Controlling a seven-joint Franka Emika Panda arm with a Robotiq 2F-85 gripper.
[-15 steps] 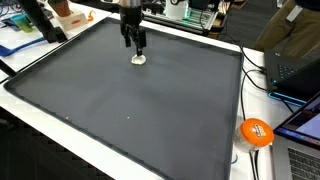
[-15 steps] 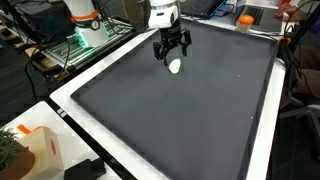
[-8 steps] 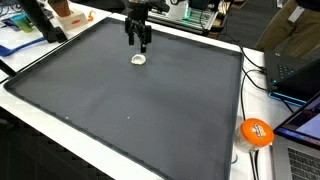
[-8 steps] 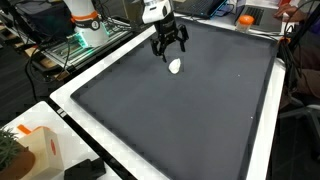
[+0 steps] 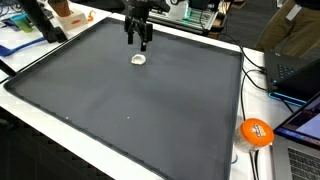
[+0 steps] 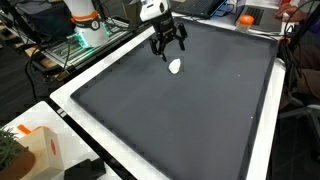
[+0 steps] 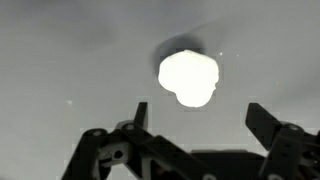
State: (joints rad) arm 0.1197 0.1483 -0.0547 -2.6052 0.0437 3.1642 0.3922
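Lump [image 5: 138, 59]: small, white, flat on the dark mat [image 5: 130, 115] near its far edge, nothing touching it. My claw [image 5: 139, 43] hangs right above it, clear of it, jaws spread wide and holding nothing. Both exterior views agree; from the other side the lump [image 6: 175, 67] sits just below and beside the claw [image 6: 168, 46]. Wrist view: the lump [image 7: 189, 78] is overexposed with no surface detail, ahead of my fingers [image 7: 138, 113] and roughly centred between them. The mat covers most of a white table [image 5: 250, 60]. Off the mat: orange-lidded jar [image 5: 256, 131] on the table rim, laptop [image 5: 296, 72] past it. Among the other containers I see is a box [image 6: 40, 148] at a table corner; can't tell what's in it.
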